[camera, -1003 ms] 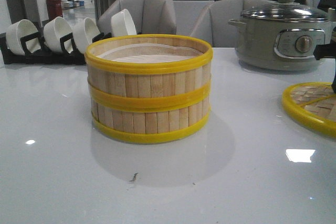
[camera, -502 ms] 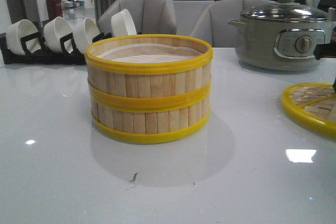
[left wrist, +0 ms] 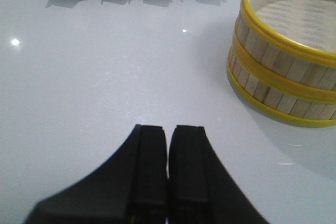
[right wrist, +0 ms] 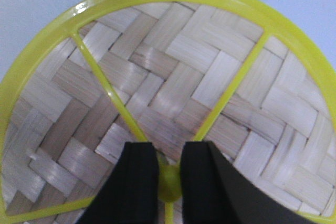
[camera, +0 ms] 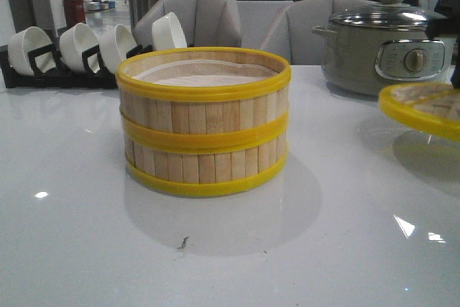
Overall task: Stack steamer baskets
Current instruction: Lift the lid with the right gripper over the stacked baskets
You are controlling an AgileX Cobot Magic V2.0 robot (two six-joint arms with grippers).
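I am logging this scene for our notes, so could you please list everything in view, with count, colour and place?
steamer baskets: two, light bamboo with yellow rims, stacked at table centre.
lid: one, woven bamboo with yellow rim, lifted off the table at right, held by its knob.
electric pot: one, grey-green with glass lid, back right.
bowls: four, white, in the rack.
rack: one, black, back left.
chairs: three, grey, behind the table.
table: one, glossy white.
left hand: black, closed, empty, above the table beside the baskets.
right hand: black, closed on the lid's knob.
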